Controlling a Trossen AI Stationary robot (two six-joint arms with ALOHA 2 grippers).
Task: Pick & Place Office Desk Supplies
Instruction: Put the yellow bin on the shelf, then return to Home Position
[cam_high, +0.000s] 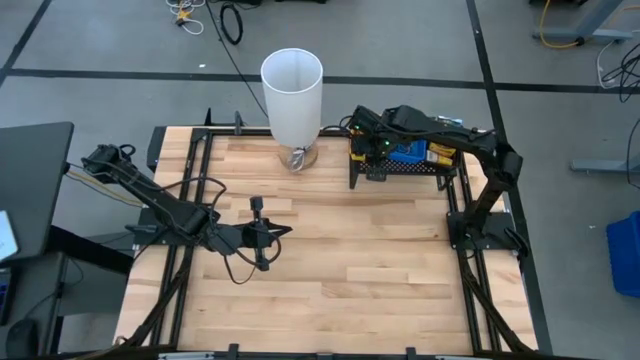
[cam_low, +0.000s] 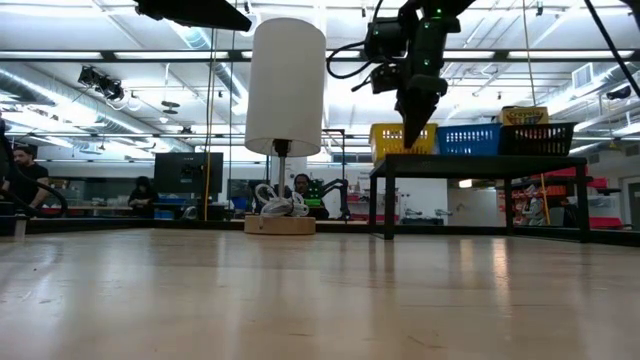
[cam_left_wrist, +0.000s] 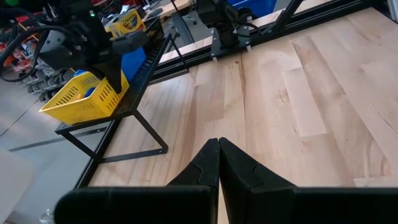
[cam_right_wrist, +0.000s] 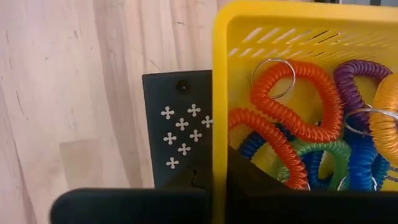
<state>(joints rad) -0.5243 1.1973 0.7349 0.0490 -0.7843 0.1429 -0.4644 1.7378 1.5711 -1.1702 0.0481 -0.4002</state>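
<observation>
A yellow tray (cam_right_wrist: 280, 25) of coiled orange, purple, blue and green loops (cam_right_wrist: 298, 106) stands at the left end of the black mesh rack (cam_low: 480, 165), at the table's far right. Beside it on the rack are a blue tray (cam_low: 468, 140) and a black tray (cam_low: 535, 138) holding a printed box (cam_low: 525, 114). My right gripper (cam_right_wrist: 216, 165) points down over the yellow tray's front wall and is shut on it. My left gripper (cam_high: 288, 231) waits shut above the table's left middle, holding nothing. My right gripper has the yellow tray's front wall between its fingers, one finger (cam_right_wrist: 255, 180) inside the tray and one (cam_right_wrist: 193, 183) outside. The fingers come from above, pointing steeply down. The tray sits level on the rack top.
A tall white cylinder (cam_high: 292, 95) on a small wooden base stands at the far middle, left of the rack. Bare wooden table (cam_high: 380, 270) spreads in front of the rack. Black frame rails run along the table's edges. People sit in the room beyond.
</observation>
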